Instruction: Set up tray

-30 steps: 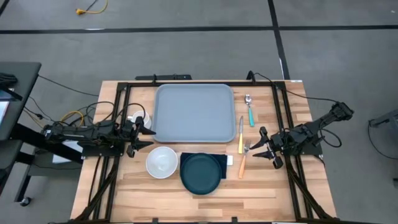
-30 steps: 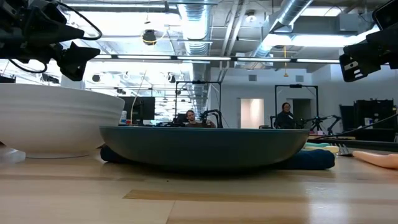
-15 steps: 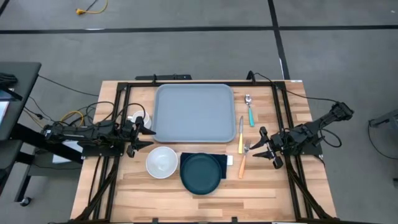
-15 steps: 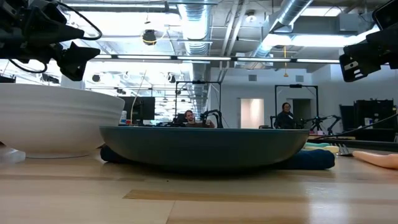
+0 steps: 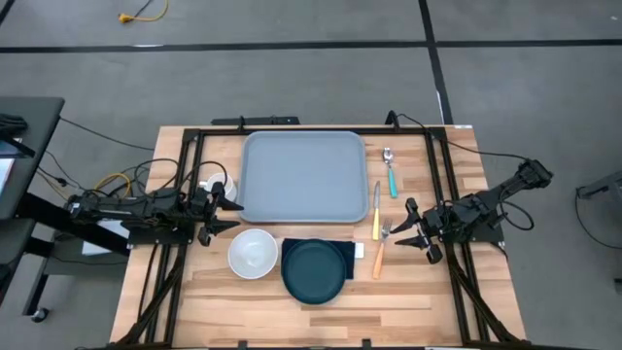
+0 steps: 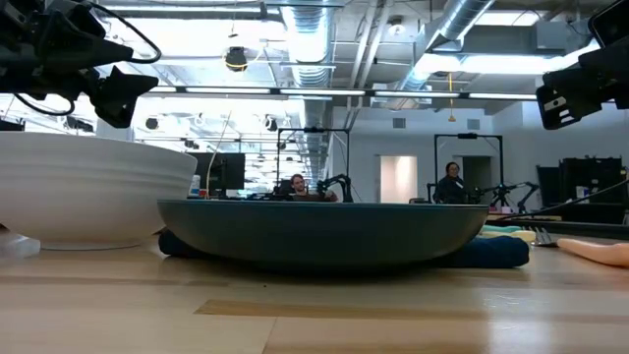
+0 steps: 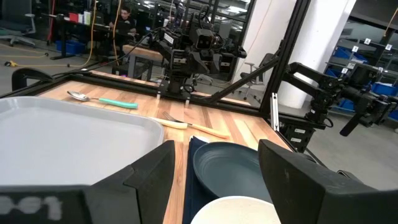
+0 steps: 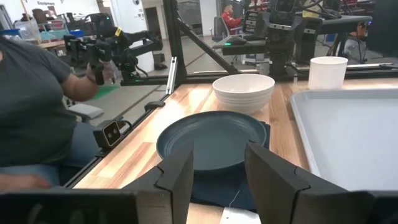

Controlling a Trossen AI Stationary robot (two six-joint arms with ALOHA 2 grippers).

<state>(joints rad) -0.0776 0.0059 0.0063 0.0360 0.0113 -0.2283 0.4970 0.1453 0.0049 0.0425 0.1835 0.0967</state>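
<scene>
The light grey-blue tray (image 5: 303, 177) lies flat at the table's far middle with nothing on it. In front of it stand a white bowl (image 5: 253, 253) and a dark teal plate (image 5: 313, 270); the plate rests on a navy napkin (image 5: 350, 255). To the tray's right lie a teal-handled spoon (image 5: 391, 172), a yellow-handled knife (image 5: 377, 206) and an orange-handled fork (image 5: 381, 249). A white cup (image 5: 211, 184) stands at the tray's left. My left gripper (image 5: 236, 207) hovers open beside the cup. My right gripper (image 5: 404, 226) hovers open just right of the fork.
Black frame rails (image 5: 190, 146) run along the table's left, right and far sides. A person in a grey top (image 8: 31, 112) sits beyond the table's near edge. Bare wood (image 5: 408, 301) shows at the near right.
</scene>
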